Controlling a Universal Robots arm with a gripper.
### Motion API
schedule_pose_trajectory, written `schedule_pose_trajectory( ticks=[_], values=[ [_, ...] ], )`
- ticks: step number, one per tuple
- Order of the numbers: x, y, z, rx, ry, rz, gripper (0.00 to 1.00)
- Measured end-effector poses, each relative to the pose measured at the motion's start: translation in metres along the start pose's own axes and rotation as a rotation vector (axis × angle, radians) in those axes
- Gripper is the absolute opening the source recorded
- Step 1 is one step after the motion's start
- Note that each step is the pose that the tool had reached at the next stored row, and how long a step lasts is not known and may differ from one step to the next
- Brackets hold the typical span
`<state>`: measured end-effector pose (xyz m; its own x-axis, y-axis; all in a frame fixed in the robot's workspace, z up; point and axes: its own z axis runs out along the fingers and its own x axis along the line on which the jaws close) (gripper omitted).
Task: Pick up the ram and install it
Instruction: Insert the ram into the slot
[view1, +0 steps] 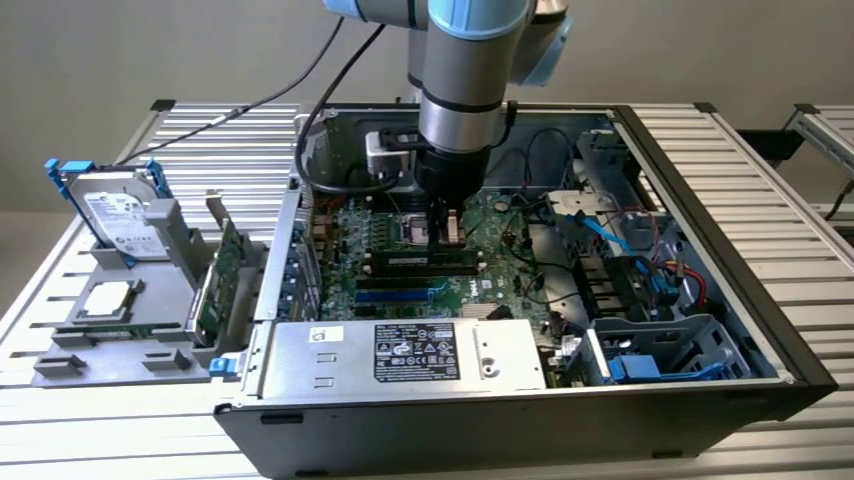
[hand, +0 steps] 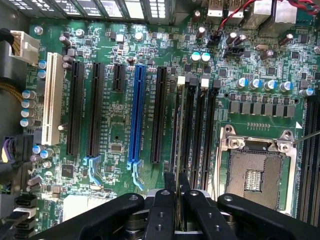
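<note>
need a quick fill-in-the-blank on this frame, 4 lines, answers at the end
1. The gripper is shut on the ___, above the motherboard.
2. The CPU socket is ___: no processor sits in it.
3. Flanked by black slots, one long expansion slot is coloured ___.
4. The hard drive stands outside the case, on the exterior view's ___.
Answers: ram; empty; blue; left.

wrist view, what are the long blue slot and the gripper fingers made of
The blue slot looks like moulded plastic with a slight sheen. The gripper fingers are matte black with screw heads: coated metal or hard plastic, unclear which.
</note>
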<state>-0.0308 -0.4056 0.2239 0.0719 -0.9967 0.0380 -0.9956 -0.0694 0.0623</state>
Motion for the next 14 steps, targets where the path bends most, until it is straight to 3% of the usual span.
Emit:
schedule_pose_trajectory(
  ticks=[14],
  values=[
    [-0.0001, -0.0002, 0.0029, -0.0001, 0.0002, 0.001, 0.14]
  ],
)
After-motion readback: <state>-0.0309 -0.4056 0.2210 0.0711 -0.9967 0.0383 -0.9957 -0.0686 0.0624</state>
